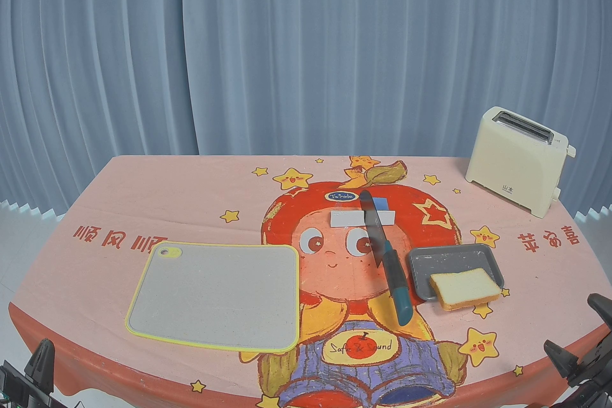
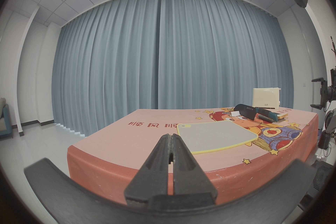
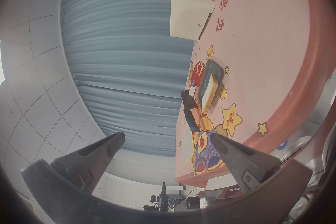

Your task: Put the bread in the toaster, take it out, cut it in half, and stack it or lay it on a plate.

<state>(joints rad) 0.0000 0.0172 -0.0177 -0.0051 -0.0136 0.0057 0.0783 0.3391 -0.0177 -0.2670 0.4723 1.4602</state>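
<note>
Fingers [image 2: 157, 165] of the left hand [image 2: 171, 137] are pressed together, low off the near left edge of the tabletop [image 1: 159, 199]. The right hand [image 3: 166, 137] is spread wide off the near right corner. Nearest it, the bread [image 1: 464, 288] lies flat on the near right corner of a grey tray [image 1: 446, 255], overhanging its rim. Just left of the tray lies a teal-handled knife [image 1: 386, 256], its blade across a white block [image 1: 347, 218]. A cutting board [image 1: 217, 294] lies further left, and the toaster [image 1: 517, 160] stands upright at the far right corner.
</note>
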